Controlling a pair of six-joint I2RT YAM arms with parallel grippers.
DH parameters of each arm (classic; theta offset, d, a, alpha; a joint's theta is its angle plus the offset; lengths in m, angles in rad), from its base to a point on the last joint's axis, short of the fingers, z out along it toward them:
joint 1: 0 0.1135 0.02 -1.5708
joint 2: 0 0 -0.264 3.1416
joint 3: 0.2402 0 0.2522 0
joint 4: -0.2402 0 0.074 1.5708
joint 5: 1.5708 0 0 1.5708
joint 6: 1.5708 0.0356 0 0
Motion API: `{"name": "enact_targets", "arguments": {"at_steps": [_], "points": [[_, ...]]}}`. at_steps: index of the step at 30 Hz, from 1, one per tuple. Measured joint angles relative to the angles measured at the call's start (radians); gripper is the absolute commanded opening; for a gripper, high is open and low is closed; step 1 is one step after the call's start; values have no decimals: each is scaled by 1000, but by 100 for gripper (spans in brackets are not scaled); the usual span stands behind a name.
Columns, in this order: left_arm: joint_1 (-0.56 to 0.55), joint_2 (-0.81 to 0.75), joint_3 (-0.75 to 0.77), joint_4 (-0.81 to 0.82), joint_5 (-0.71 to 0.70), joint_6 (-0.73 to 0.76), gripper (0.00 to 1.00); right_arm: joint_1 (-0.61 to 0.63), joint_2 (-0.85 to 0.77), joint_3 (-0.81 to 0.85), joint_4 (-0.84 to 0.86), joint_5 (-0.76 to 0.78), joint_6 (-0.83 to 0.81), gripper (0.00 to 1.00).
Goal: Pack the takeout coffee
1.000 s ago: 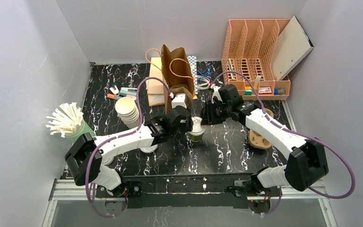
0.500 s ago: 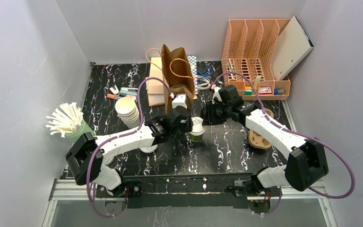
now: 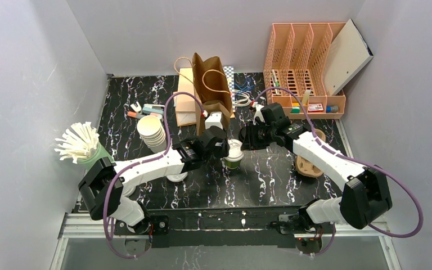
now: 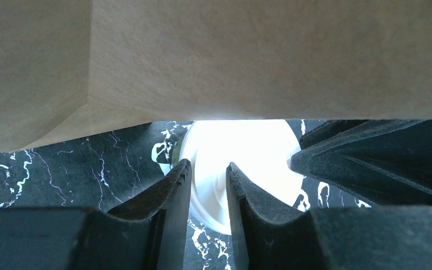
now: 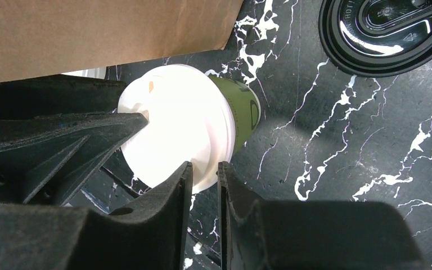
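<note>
The takeout coffee in view is a green-sided paper cup [image 3: 234, 162] [image 5: 242, 112] with a white sip lid [image 5: 174, 129] [image 4: 242, 152], standing mid-table in front of the brown paper bag [image 3: 211, 84]. My left gripper [image 3: 225, 148] [image 4: 208, 166] hangs over the lid's left edge. Its jaws are a narrow gap apart with nothing between them. My right gripper [image 3: 243, 140] [image 5: 205, 164] reaches in from the right, tips at the lid's rim, jaws also narrowly apart. Whether either one touches the lid I cannot tell.
The bag's wall [image 4: 230, 56] [image 5: 90, 28] rises just behind the cup. A loose black lid [image 5: 388, 28] lies to the cup's right. A stack of lidless cups [image 3: 152, 132], a holder of straws [image 3: 79, 143], a brown cup carrier [image 3: 309, 160] and an orange organizer [image 3: 304, 67] ring the table.
The right gripper has barely moved. Both pairs of jaws have narrowed a little. The cup has not moved.
</note>
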Motion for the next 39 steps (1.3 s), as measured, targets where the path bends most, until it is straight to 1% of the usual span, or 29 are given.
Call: {"name": "enact_targets", "arguments": {"at_steps": [5, 25, 32, 39], "points": [[-5, 2, 0, 0, -11, 5, 27, 6, -5, -8, 11, 2, 4, 30], [-68, 13, 0, -2, -130, 25, 27, 10, -43, -71, 92, 8, 32, 29], [-88, 13, 0, -9, -167, 25, 28, 11, -74, -116, 141, 8, 51, 29], [-94, 14, 16, -34, -181, 37, 30, 16, -75, -102, 124, 14, 50, 29]]}}
